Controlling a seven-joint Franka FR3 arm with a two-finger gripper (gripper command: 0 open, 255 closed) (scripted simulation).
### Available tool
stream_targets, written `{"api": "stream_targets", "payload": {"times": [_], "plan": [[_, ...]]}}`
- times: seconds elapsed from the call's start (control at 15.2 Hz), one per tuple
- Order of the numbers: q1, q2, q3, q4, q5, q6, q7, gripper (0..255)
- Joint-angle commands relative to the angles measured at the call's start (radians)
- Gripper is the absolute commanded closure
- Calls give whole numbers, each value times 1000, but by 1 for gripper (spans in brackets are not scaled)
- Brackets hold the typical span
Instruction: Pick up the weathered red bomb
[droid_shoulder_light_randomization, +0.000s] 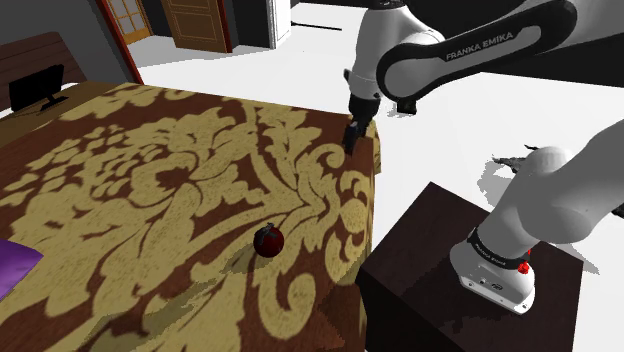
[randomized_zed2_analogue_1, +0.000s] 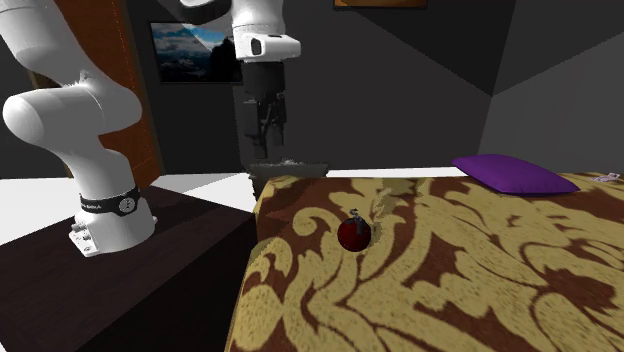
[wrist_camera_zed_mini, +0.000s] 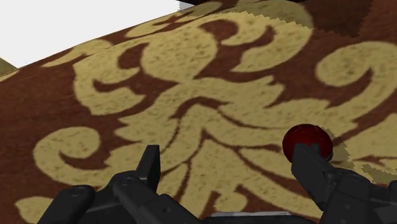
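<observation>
Gripper (droid_shoulder_light_randomization: 352, 135) above the cover's (droid_shoulder_light_randomization: 150, 200) edge, bomb (droid_shoulder_light_randomization: 268, 240) well apart.
Fingers (wrist_camera_zed_mini: 151, 167) stand wide open, holding nothing; the dark red bomb lies on the brown-and-gold cover.

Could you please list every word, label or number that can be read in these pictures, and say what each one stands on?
"FRANKA EMIKA": on the upper link of the white arm, in the shoulder view.
Small marks on the black base band of the arm: too small to read.

I see the bomb (droid_shoulder_light_randomization: 268, 240) on the bed (droid_shoulder_light_randomization: 150, 180), near the stand (droid_shoulder_light_randomization: 420, 250); the gripper (droid_shoulder_light_randomization: 351, 138) hangs over the bed's corner.
</observation>
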Motion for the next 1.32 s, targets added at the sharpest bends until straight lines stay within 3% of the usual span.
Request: {"api": "stream_targets", "payload": {"times": [0.0,0.66,1.25], "plan": [[15,60,10,11,9,53,-7,0],[79,398,73,152,26,263,-29,0],[143,703,117,358,-7,371,-34,0]]}}
